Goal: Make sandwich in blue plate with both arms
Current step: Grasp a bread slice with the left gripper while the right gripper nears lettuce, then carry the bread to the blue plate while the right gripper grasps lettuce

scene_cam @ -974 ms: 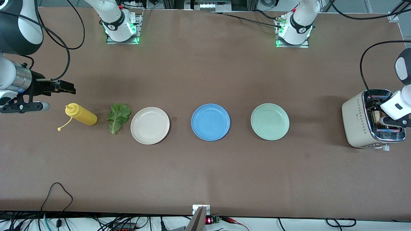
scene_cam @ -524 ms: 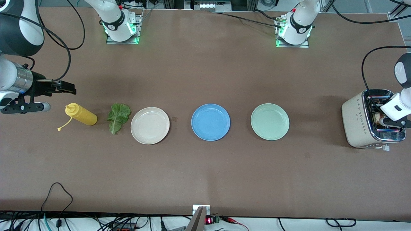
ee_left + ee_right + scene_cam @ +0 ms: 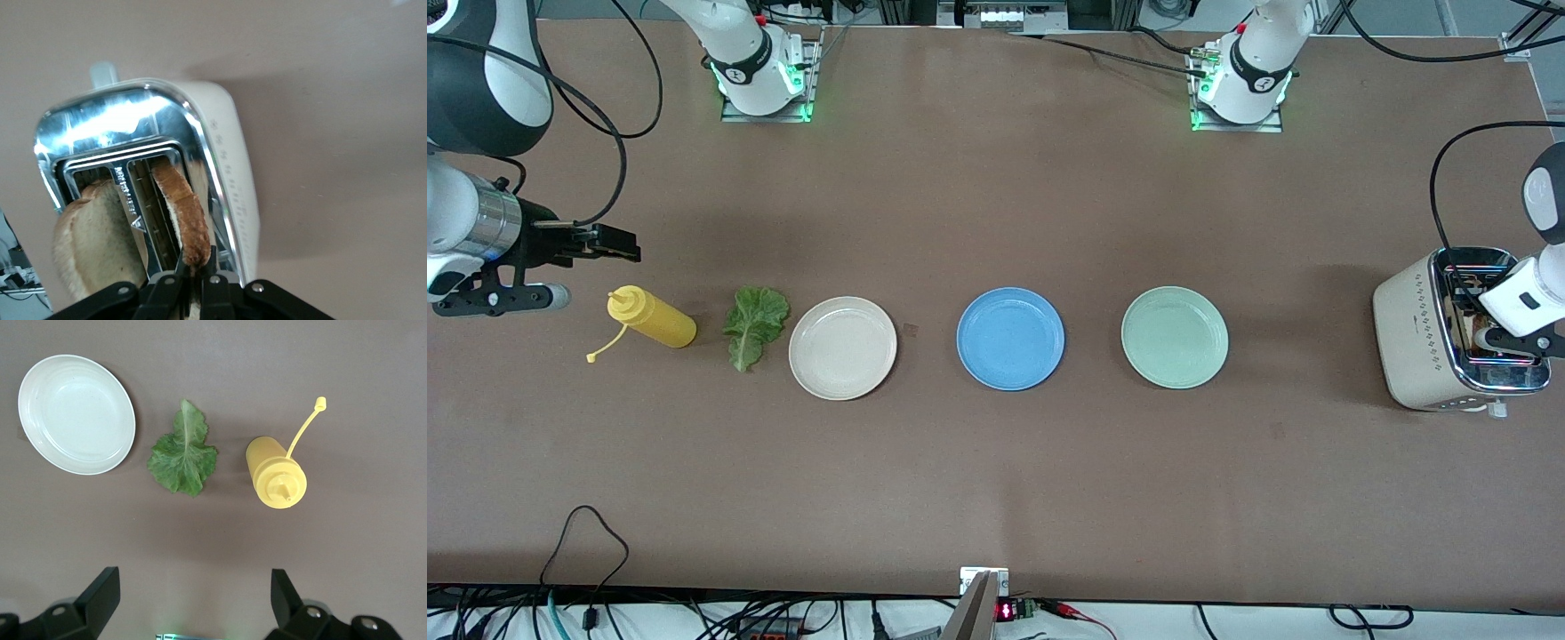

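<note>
Now three plates (image 3: 841,348), two toast slices (image 3: 183,212); left gripper (image 3: 193,270) pinching one, right gripper (image 3: 193,597) spread

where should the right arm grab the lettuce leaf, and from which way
Come straight down from above: the lettuce leaf lies flat on the table between the yellow bottle and beige plate. Pinch across its narrow stem end; the right end effector is open above it.

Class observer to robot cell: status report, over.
Left gripper shut on toast slice in toaster. Right gripper open above lettuce leaf. Blue plate bare.
</note>
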`<state>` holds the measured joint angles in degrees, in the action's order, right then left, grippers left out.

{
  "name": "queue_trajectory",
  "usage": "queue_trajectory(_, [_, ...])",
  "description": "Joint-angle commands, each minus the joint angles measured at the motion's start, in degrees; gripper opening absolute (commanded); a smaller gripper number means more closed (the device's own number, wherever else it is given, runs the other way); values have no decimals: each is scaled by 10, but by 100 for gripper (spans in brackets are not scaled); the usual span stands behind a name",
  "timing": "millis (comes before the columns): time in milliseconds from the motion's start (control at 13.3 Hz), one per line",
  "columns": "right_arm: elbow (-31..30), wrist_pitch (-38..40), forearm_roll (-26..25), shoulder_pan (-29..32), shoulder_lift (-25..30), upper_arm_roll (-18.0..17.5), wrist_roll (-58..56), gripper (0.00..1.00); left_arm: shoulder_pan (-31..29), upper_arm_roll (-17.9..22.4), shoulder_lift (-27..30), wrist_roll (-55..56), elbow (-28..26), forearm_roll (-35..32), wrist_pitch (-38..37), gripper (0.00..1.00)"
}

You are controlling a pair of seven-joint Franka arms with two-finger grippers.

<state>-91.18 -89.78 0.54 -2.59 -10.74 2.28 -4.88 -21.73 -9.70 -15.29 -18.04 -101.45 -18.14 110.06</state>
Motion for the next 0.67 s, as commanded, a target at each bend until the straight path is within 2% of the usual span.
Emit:
queue_trajectory(0, [-2, 3, -3, 0, 2, 0, 5, 100, 33, -30, 2, 20, 77, -11, -105, 4])
queue_trajectory(300, [-18, -20, -3, -7, 0, 0, 26, 100, 128, -32, 3, 48, 169, -8, -248, 3])
queue_trajectory(524, [-108, -154, -3, -28, 4, 0, 48, 100, 190, -31, 0, 49, 180, 9, -336, 3])
queue_trajectory(599, [-143, -200, -3, -34, 5, 0, 55, 100, 202, -31, -11, 46, 180, 43, -346, 1])
